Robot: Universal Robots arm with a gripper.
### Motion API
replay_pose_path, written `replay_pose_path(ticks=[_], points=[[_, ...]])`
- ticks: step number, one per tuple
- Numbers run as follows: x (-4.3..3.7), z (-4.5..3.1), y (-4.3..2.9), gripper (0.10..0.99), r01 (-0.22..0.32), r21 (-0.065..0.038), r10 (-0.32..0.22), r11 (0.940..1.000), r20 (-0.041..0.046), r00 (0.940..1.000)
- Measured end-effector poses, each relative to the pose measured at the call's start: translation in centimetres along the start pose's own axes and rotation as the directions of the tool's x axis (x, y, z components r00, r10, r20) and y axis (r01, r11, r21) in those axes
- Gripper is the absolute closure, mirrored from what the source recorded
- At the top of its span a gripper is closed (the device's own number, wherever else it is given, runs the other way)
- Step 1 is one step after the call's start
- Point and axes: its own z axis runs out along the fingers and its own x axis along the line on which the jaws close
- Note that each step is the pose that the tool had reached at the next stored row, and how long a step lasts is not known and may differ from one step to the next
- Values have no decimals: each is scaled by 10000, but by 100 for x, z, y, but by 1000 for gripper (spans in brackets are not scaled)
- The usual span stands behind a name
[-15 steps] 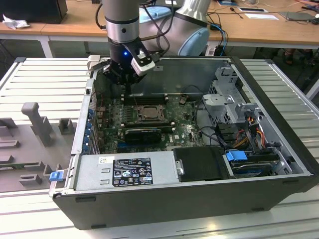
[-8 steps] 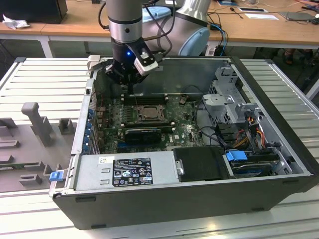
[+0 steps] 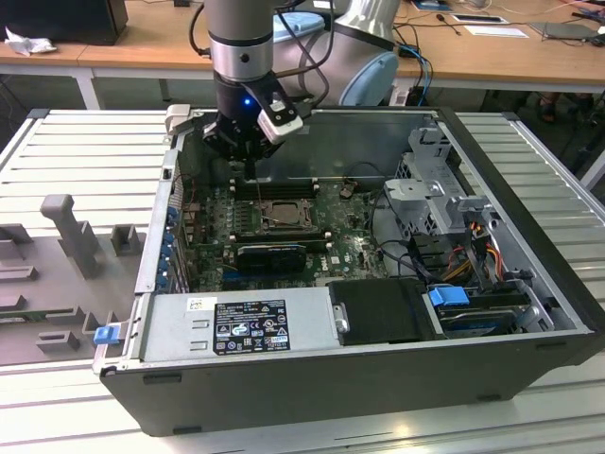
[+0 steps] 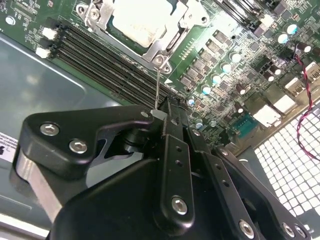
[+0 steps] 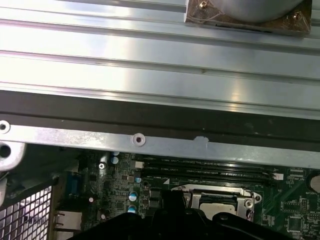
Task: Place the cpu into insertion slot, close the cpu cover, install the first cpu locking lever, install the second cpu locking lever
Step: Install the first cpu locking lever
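Note:
The cpu (image 4: 135, 20) lies in the insertion slot (image 3: 282, 214), its silvery top showing through the cutout of the cpu cover (image 4: 172, 37), which lies flat over it. A thin wire locking lever (image 4: 158, 87) rises from the socket's corner up to my gripper (image 4: 161, 116). The black fingers are shut beside the lever's tip. In the exterior view the gripper (image 3: 248, 151) hangs just behind the socket, over the memory slots. The first wrist view shows the socket frame (image 5: 215, 197) beyond the dark gripper body.
Long black memory slots (image 4: 107, 60) run beside the socket. A black heatsink-like block (image 3: 271, 253) sits in front of it. The power supply (image 3: 246, 326), a drive cage (image 3: 430, 189) and cables (image 3: 473, 246) crowd the case. The case's rear wall (image 5: 150, 142) is close by.

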Motion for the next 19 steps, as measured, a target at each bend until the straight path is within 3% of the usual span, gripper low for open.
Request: replay_pose_path(ticks=[5,7,10,14,19], points=[[-83,2,-7,980,1,1,-1,10000,0,10000],[-211,8,-18,980,2,1,-2,10000,-1,10000],[-332,22,-29,980,-2,-1,2,10000,-1,10000],[-380,51,-34,980,-105,-218,106,9997,25,9999],[-466,165,-41,980,-126,-220,126,9997,24,9999]])
